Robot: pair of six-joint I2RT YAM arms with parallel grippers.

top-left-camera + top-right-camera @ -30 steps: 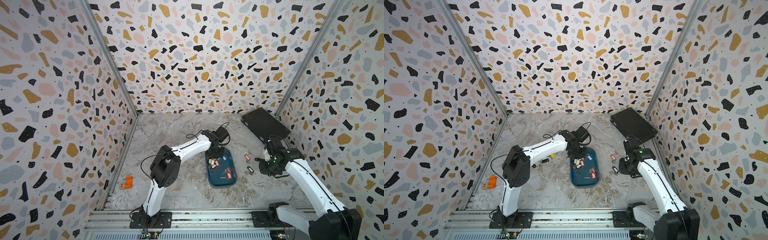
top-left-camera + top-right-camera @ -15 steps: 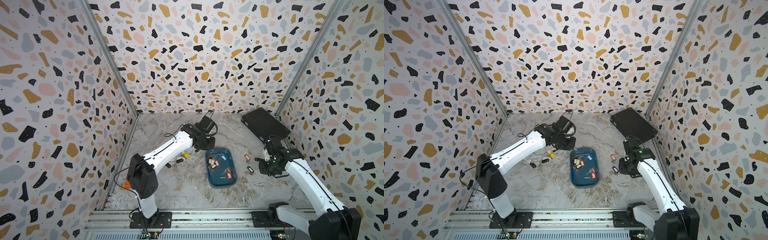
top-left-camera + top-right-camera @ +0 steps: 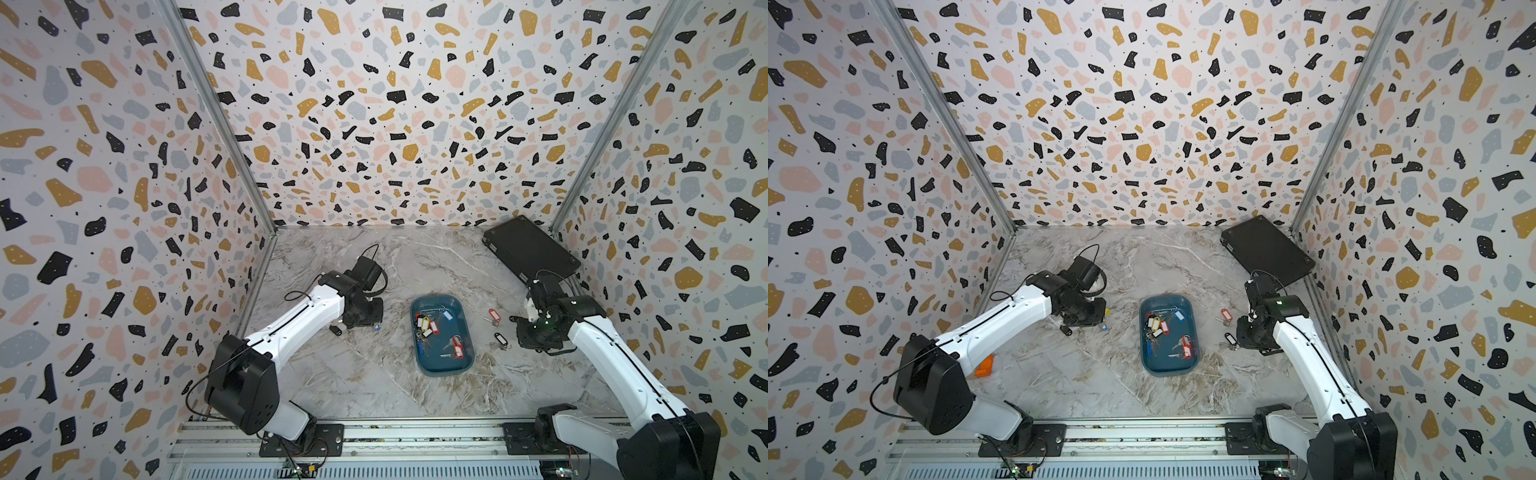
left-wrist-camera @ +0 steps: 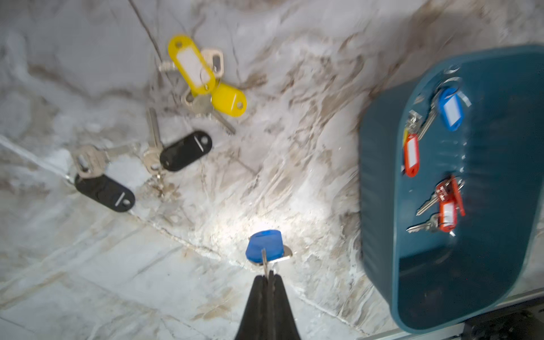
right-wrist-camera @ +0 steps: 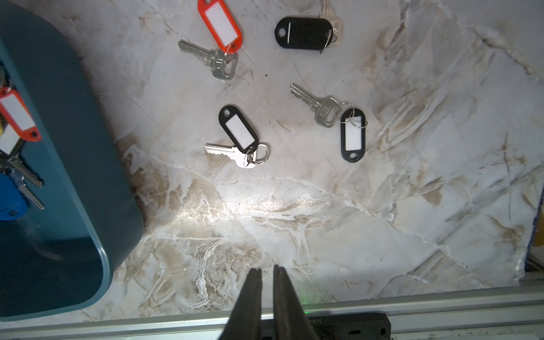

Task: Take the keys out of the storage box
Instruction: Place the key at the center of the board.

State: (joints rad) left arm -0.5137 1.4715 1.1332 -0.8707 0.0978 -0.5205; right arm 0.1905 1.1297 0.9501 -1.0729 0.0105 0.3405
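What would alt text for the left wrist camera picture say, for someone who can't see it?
Closed black jaws pinch a blue-tagged key over a marble table. Two yellow-tagged keys and two black-tagged keys lie loose nearby, and a teal storage box holds red- and blue-tagged keys.

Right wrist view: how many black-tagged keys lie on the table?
3 black-tagged keys: one beside the red-tagged key, one nearest the storage box, one beyond that. Others may lie off-frame.

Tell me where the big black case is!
In both top views the black case lies in the far right corner, behind the right arm and past the blue box.
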